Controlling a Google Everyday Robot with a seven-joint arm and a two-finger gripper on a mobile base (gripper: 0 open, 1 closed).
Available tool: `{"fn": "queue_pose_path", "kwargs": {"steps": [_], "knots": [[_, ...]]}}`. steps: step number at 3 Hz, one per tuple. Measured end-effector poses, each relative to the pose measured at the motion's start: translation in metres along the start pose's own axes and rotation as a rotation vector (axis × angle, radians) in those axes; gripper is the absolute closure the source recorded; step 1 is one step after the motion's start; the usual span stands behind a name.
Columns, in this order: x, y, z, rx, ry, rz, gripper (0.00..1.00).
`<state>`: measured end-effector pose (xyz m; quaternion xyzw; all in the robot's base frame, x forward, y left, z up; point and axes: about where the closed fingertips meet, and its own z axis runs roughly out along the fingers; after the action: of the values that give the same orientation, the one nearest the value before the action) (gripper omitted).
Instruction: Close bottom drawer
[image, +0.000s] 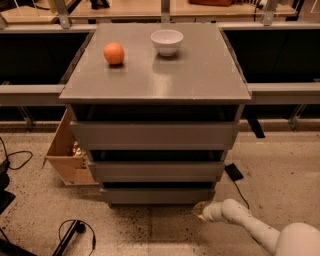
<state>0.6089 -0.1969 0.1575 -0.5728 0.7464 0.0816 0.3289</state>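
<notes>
A grey cabinet has three plain grey drawer fronts, each narrower than the one above. The bottom drawer (157, 195) is the narrowest and shortest, just above the floor; a dark gap shows along its top. My white arm reaches in from the lower right, low over the floor. My gripper (199, 210) sits at the drawer front's lower right corner, close to or touching it.
An orange (114, 53) and a white bowl (167, 41) sit on the cabinet top (200, 75). A wooden box (67, 150) stands at the cabinet's left. Black cables (75, 232) lie on the speckled floor at lower left. A dark flat object (233, 172) lies at right.
</notes>
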Motion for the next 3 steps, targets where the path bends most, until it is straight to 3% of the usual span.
{"fn": "queue_pose_path", "kwargs": {"steps": [1, 2, 3], "knots": [[0.029, -0.019, -0.065, 0.093, 0.121, -0.050, 0.96], [0.027, -0.061, -0.130, 0.179, 0.238, -0.169, 1.00], [0.026, -0.080, -0.173, 0.238, 0.274, -0.165, 1.00]]}}
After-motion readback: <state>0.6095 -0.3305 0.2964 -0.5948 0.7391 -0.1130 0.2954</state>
